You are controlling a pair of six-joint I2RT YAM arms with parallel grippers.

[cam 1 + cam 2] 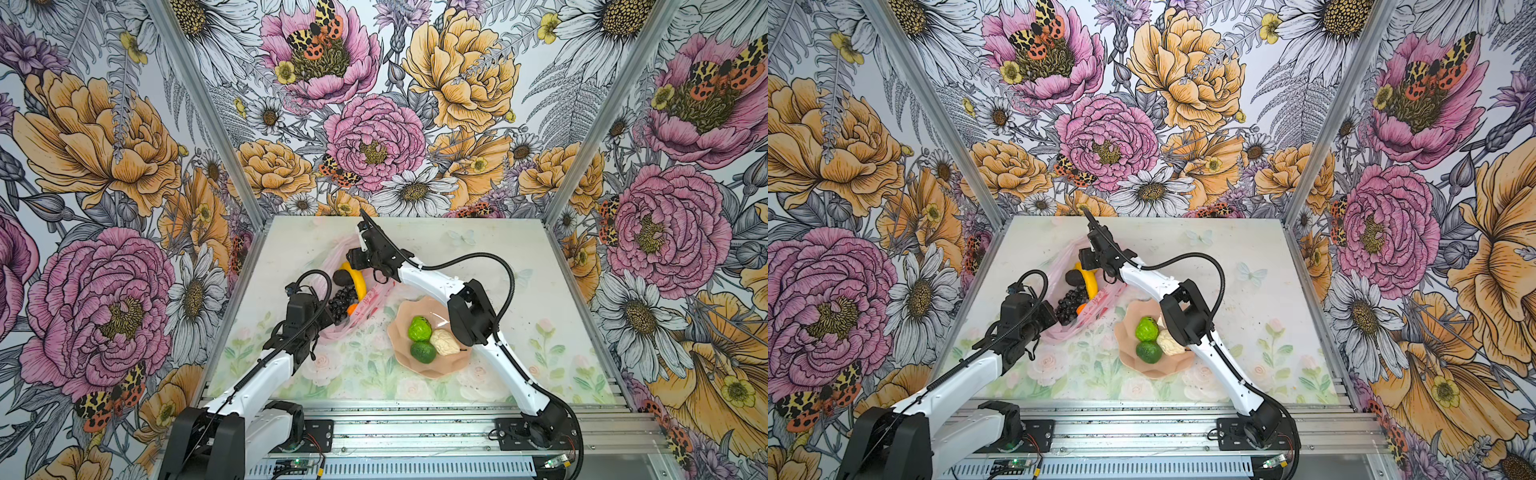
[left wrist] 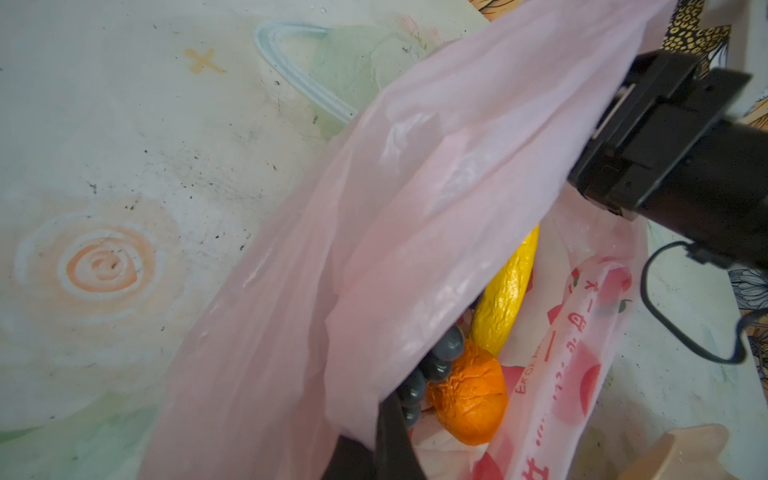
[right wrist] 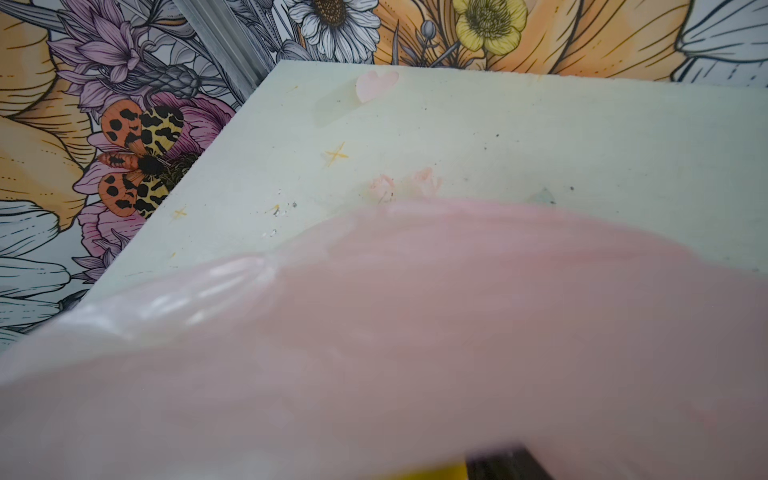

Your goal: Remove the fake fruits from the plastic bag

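The pink plastic bag [image 1: 341, 249] [image 1: 1068, 255] lies left of centre, mouth open. Inside it show a yellow banana [image 1: 358, 281] [image 1: 1090, 281], a black oval [image 1: 341, 277], a dark grape bunch [image 1: 343, 304] and an orange [image 1: 352, 308]. My left gripper [image 1: 326, 322] [image 2: 390, 415] is shut on the bag's near edge, holding the film [image 2: 415, 208] up beside the grapes [image 2: 444, 353] and orange [image 2: 469, 399]. My right gripper [image 1: 360, 266] [image 1: 1092, 264] hangs over the far end by the banana [image 2: 507, 291]. Pink film [image 3: 415, 332] hides its jaws. One fingertip [image 3: 507, 461] shows next to a yellow patch.
A peach petal-edged bowl [image 1: 432, 372] [image 1: 1129, 357] sits right of the bag, under my right arm's elbow. It holds two green fruits [image 1: 419, 328] [image 1: 423, 351] and a cream-white lumpy piece [image 1: 444, 341]. Flower-printed walls close in the back and both sides.
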